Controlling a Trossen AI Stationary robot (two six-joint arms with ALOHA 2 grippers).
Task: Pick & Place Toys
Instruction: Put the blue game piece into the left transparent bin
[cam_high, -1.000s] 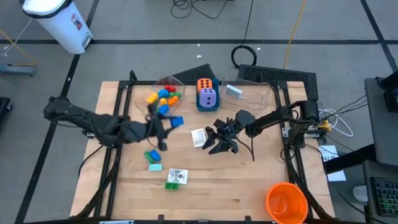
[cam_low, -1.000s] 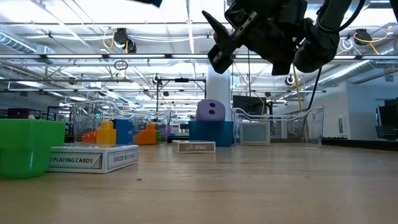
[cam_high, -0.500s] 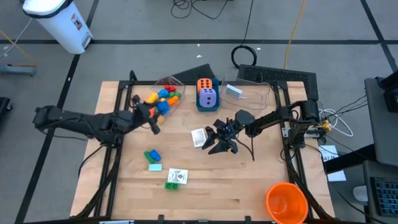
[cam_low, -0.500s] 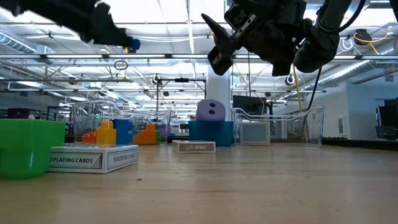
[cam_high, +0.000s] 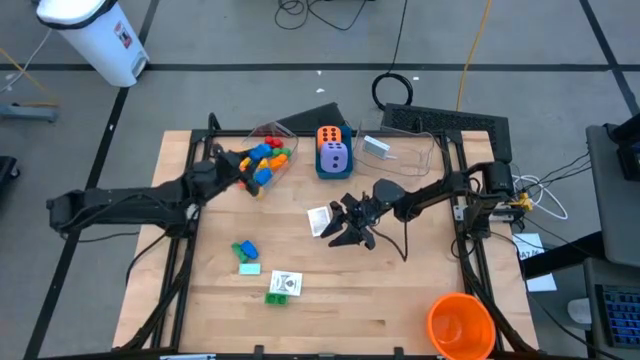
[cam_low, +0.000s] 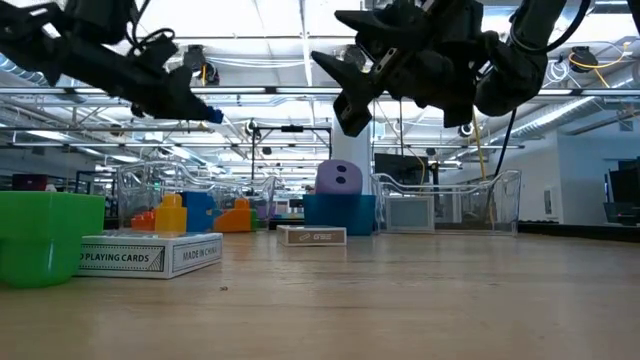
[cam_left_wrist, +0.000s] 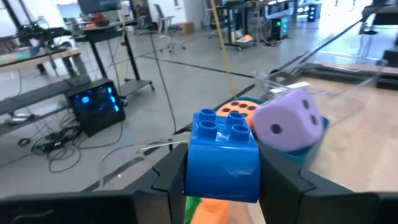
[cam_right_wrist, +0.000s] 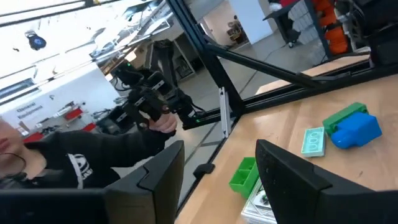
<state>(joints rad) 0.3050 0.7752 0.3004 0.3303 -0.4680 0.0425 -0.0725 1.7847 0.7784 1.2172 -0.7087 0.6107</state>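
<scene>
My left gripper (cam_high: 252, 177) is shut on a blue brick (cam_left_wrist: 222, 155), over the near edge of the clear tub (cam_high: 262, 135) that holds several coloured bricks (cam_high: 265, 153). It also shows high up in the low view (cam_low: 200, 108). My right gripper (cam_high: 350, 224) is open and empty, hovering above the table beside a white card (cam_high: 319, 220). A purple die (cam_high: 334, 157) and an orange die (cam_high: 330, 135) sit in the blue box (cam_high: 321, 170). A blue brick (cam_high: 245, 249), a green brick (cam_high: 277, 297) and a card box (cam_high: 286, 282) lie on the table. My left gripper pinches the blue brick by two opposite sides (cam_left_wrist: 191, 168) between its two fingers. The fingers come slanting from the table's left and near side. The brick is lifted clear, with its studs (cam_left_wrist: 224, 121) up.
A second clear tub (cam_high: 405, 150) stands at the back right. A big orange cup (cam_high: 460, 325) stands at the near right corner. A black frame runs along the table's left and right sides. In the right wrist view a person (cam_right_wrist: 74, 155) shows beyond the table.
My left gripper has carried the blue brick from the middle of the table toward the far left, to the clear tub with the bricks, and has stayed shut on it. My right gripper has turned a little in place.
</scene>
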